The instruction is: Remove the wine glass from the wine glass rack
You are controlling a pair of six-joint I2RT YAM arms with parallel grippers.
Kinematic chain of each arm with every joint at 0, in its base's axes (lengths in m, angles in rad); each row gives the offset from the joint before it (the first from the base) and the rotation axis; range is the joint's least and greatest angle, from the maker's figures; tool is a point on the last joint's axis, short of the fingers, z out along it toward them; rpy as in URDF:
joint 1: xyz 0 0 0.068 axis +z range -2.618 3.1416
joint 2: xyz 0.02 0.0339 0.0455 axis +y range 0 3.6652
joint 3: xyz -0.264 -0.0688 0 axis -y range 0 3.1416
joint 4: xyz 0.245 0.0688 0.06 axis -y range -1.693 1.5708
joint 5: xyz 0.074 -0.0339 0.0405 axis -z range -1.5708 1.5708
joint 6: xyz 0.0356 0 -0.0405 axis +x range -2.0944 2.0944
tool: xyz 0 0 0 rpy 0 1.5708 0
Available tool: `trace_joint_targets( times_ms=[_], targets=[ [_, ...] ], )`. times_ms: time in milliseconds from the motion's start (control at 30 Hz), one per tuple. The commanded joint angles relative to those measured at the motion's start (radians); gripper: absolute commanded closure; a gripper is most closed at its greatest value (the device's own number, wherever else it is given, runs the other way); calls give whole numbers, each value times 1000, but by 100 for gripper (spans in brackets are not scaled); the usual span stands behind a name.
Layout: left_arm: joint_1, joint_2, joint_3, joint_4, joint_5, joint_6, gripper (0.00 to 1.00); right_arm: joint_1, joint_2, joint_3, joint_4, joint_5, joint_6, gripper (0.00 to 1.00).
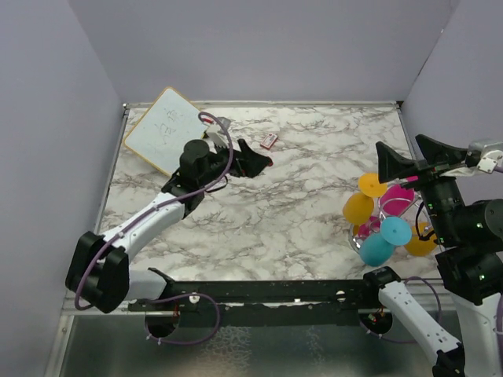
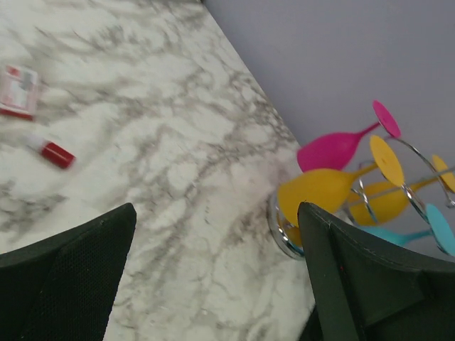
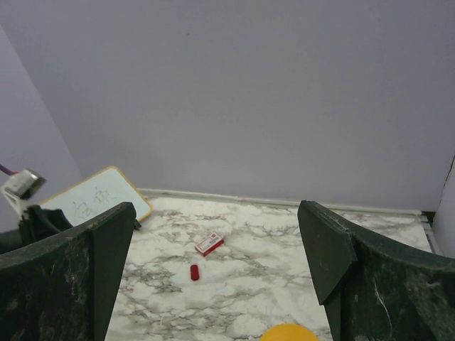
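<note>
Both pairs of jaws stand wide apart and hold nothing. The right gripper [image 1: 406, 157] hangs just above the wine glass rack [image 1: 355, 234], fingers aimed toward the back wall; the left gripper [image 1: 253, 162] sits well apart from it, near the whiteboard [image 1: 165, 129].

The rack stands at the right side of the marble table [image 1: 299, 212], near the front edge. Every glass is on its wire arms: yellow glass [image 1: 357, 208], pink glass [image 1: 397, 196], teal glass [image 1: 377, 250], bowls toward the base, feet outward.

Watch these, imo:
- The glasses hang packed close; closing on one prob. knocks its neighbour.
- The feet sit hooked in the wire; pull straight up and you likely drag or tip the whole rack (it looks light). Slide out along the arm instead.
- The right wrist cam shows only a sliver of yellow at its bottom edge; you're near blind on the target w/o tilting down.
- The bowls look smooth and may slip in a light pinch.

Pose: the right arm is folded tight by its base, wrist roughly level, looking at the back wall. The left arm is stretched low across the table, its cam facing the rack.
</note>
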Motion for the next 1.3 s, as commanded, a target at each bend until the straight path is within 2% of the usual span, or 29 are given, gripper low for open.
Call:
trace_joint_targets(
  times_ms=[0,167,267,400,533,700,900,1267],
  targets=[
    [-120,94,9,61,136,-214,1,-8,-17,-19,38,-44,-38,1],
    [-275,213,49,128,156,-412,4,-9,-48,-40,46,-59,-55,1],
    [-347,298,106,225,178,-545,6,-9,-64,-47,45,-57,-60,1],
    [-419,407,217,283,173,-638,11,-8,-79,-56,44,-57,-63,1],
    [-449,523,323,301,175,-671,21,-8,-98,-65,46,-56,-67,1],
    [-453,607,402,299,127,-699,33,-5,-114,-55,38,-51,-66,1],
    [-474,700,504,289,134,-728,47,1,-120,-51,38,-51,-65,1],
    [-496,729,592,211,108,-707,52,6,-127,-72,48,-43,-67,1]
  ],
)
